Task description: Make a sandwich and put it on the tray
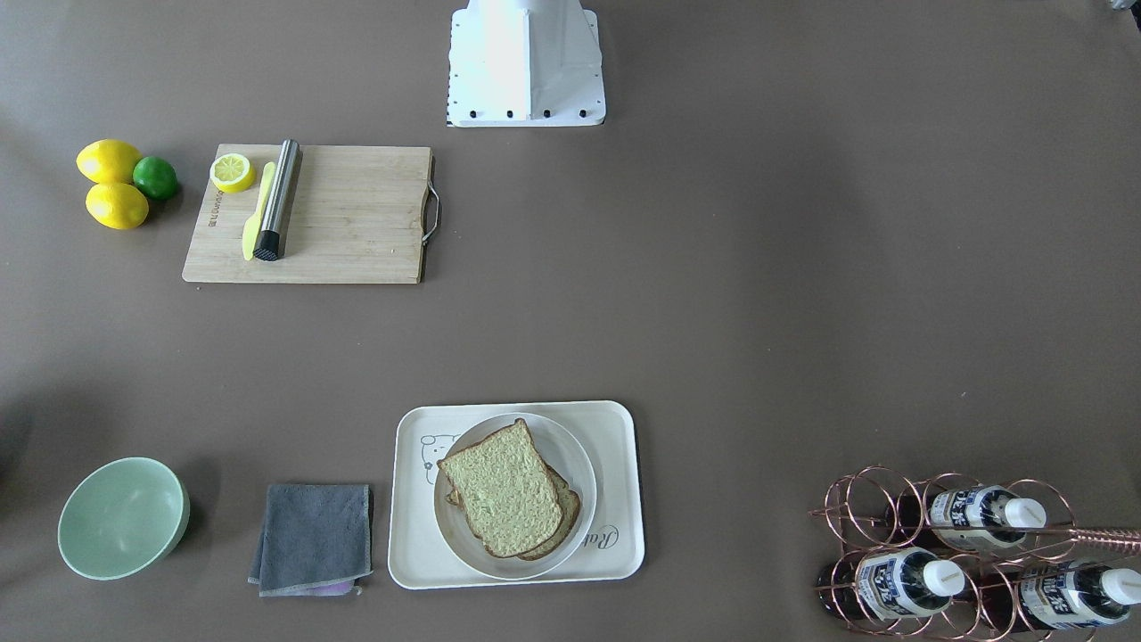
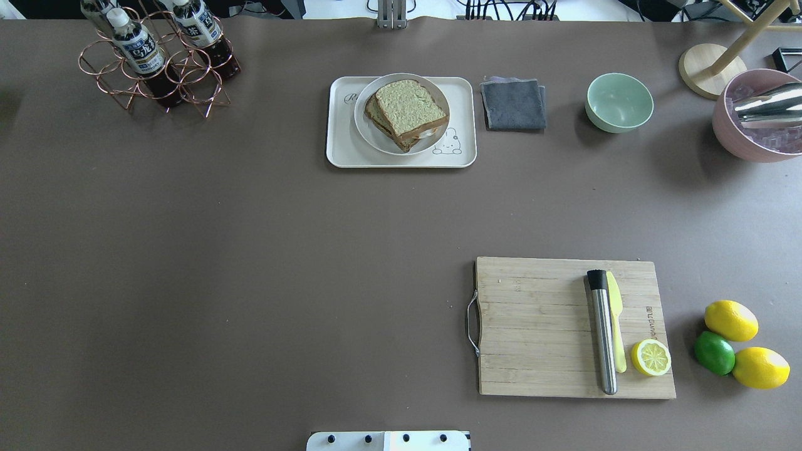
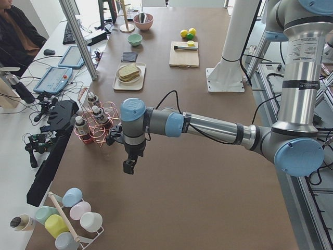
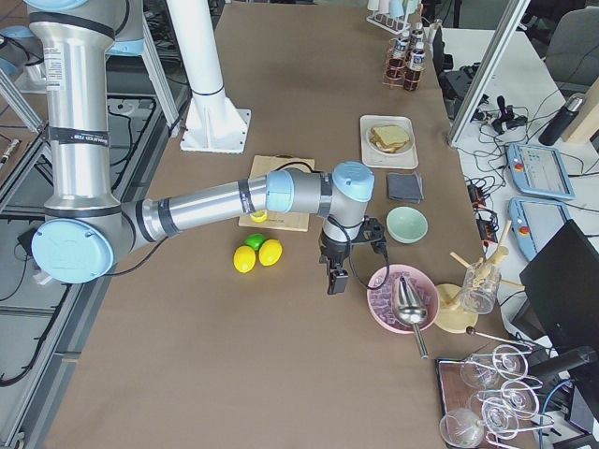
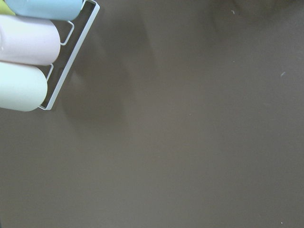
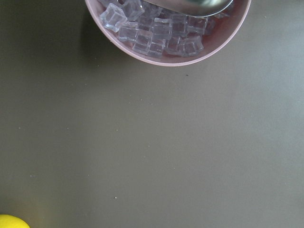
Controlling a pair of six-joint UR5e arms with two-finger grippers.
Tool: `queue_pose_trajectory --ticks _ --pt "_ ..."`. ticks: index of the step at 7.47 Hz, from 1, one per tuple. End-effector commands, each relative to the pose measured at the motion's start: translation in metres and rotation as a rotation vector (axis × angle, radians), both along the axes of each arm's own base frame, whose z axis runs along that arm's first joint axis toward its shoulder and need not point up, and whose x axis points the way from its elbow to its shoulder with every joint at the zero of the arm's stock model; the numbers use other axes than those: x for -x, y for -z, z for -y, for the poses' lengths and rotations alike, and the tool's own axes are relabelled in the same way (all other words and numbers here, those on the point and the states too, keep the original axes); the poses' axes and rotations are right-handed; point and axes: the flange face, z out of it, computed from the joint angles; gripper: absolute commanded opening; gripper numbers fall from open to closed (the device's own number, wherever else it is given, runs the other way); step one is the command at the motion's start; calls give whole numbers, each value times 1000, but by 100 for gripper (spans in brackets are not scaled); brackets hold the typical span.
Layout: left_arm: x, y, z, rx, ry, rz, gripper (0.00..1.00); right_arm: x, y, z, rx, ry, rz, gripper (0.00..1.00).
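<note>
The sandwich (image 1: 508, 489), two brown-crusted speckled bread slices stacked a little askew, lies on a round white plate (image 1: 578, 453). The plate stands on the cream tray (image 1: 619, 426) with the bear drawing. The sandwich (image 2: 407, 109) and the tray (image 2: 341, 147) also show in the overhead view; only a sliver of white egg shows between the slices. My left gripper (image 3: 128, 166) hangs over bare table near the bottle rack, far from the tray. My right gripper (image 4: 334, 281) hangs beside the pink bowl. Both show only in side views, so I cannot tell if they are open or shut.
A wooden cutting board (image 2: 539, 326) carries a lemon half (image 2: 650, 357), a yellow knife and a steel cylinder. Two lemons and a lime (image 2: 714, 352) lie beside it. A grey cloth (image 2: 512, 104), a green bowl (image 2: 619, 102), a pink ice bowl (image 2: 752, 119) and a copper bottle rack (image 2: 156, 56) line the far edge.
</note>
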Motion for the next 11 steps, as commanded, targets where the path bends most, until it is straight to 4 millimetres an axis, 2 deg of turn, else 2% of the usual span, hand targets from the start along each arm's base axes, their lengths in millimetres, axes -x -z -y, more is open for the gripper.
queue_pose_trajectory --ticks 1,3,5,11 --pt "-1 -30 -18 78 -2 -66 98 0 -25 0 31 -3 2 100" --pt "-2 -41 -18 96 -2 -67 98 -5 -49 -14 10 -18 32 100" --pt "-2 -36 -14 83 -5 -66 98 -16 -42 -14 -1 -50 81 100" --pt "-2 -32 -11 48 -8 -66 98 -20 -44 -15 0 -60 81 100"
